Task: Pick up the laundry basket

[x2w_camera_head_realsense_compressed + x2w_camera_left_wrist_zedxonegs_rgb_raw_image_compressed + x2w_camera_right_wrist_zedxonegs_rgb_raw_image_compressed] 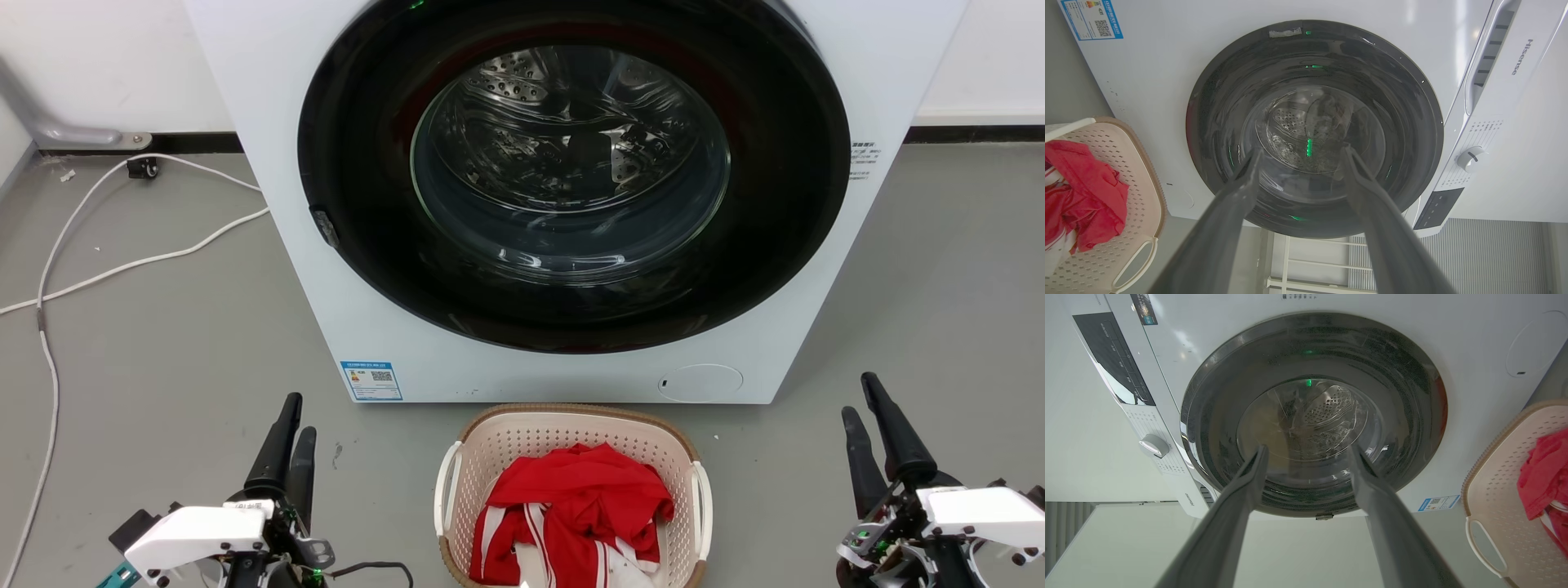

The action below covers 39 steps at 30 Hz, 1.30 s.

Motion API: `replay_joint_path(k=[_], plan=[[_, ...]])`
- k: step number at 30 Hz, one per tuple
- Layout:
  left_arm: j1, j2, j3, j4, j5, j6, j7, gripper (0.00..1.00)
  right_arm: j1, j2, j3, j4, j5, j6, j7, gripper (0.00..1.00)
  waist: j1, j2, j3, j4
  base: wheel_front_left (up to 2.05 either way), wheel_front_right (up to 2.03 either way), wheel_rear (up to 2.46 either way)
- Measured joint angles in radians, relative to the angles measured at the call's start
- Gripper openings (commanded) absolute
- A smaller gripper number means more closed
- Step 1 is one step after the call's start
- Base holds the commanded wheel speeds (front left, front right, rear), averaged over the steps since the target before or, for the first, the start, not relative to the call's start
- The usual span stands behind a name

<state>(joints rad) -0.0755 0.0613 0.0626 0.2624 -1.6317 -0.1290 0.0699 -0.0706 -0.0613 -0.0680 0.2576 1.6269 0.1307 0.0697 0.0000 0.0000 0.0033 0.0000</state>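
The laundry basket (522, 433) stands on the grey floor just in front of the washing machine, cream and perforated with a brown rim and white side handles. Red and white clothes (580, 498) lie inside it. My left gripper (298, 416) is open to the basket's left, well clear of its handle. My right gripper (859, 396) is open to the basket's right, also clear. The left wrist view has the basket (1133, 163) at its left edge, beside my open left gripper (1302, 151). The right wrist view has the basket (1506, 457) at its right edge, beside my open right gripper (1308, 449).
A white front-loading washing machine (343, 310) with a shut dark round door (571, 171) rises directly behind the basket. White cables (122, 265) trail over the floor at the left. Bare grey floor lies on both sides of the basket.
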Motion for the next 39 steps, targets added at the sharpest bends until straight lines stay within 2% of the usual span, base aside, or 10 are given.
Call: replay_joint_path(k=[9, 22, 27, 28, 30, 31, 32, 39], plan=[[0.0, -0.001, -0.023, -0.028, 0.055, 0.0, -0.039, 1.0, 0.012, 0.001, 0.021, -0.027, -0.075, 0.0, -0.035, 1.0, 0.0, 0.0, 0.0, 0.001, 0.0, 0.0, 0.0], [0.0, -0.002, -0.038, -0.085, 0.318, 0.0, -0.09, 1.0, 0.032, 0.002, 0.011, -0.08, -0.374, 0.0, -0.087, 1.0, 0.0, 0.0, 0.0, 0.004, 0.0, 0.0, 0.0], [0.0, -0.003, -0.058, -0.102, 0.459, 0.009, -0.111, 1.0, 0.032, 0.002, 0.01, -0.102, -0.521, 0.0, -0.109, 1.0, 0.0, 0.0, 0.0, 0.004, 0.0, 0.0, 0.0], [0.0, -0.003, -0.058, -0.102, 0.459, 0.009, -0.111, 1.0, 0.032, 0.002, 0.01, -0.102, -0.521, 0.0, -0.109, 1.0, 0.0, 0.0, 0.0, 0.004, 0.0, 0.0, 0.0], [0.0, -0.003, -0.067, -0.105, 0.537, 0.016, -0.121, 1.0, 0.035, 0.002, 0.01, -0.11, -0.598, 0.0, -0.12, 1.0, 0.0, 0.0, 0.0, 0.004, 0.0, 0.0, 0.0], [0.0, -0.003, -0.067, -0.105, 0.537, 0.016, -0.121, 1.0, 0.035, 0.002, 0.01, -0.11, -0.598, 0.0, -0.12, 1.0, 0.0, 0.0, 0.0, 0.004, 0.0, 0.0, 0.0], [-0.001, -0.003, -0.073, -0.105, 0.588, 0.019, -0.128, 1.0, 0.035, 0.003, 0.011, -0.114, -0.645, 0.0, -0.126, 1.0, 0.0, 0.0, -0.001, 0.004, 0.0, 0.0, 0.0], [-0.005, -0.002, -0.092, -0.1, 0.74, 0.025, -0.151, 1.0, 0.048, 0.003, 0.018, -0.13, -0.782, 0.0, -0.132, 1.0, 0.0, 0.0, -0.001, 0.005, 0.0, 0.0, 0.0]])
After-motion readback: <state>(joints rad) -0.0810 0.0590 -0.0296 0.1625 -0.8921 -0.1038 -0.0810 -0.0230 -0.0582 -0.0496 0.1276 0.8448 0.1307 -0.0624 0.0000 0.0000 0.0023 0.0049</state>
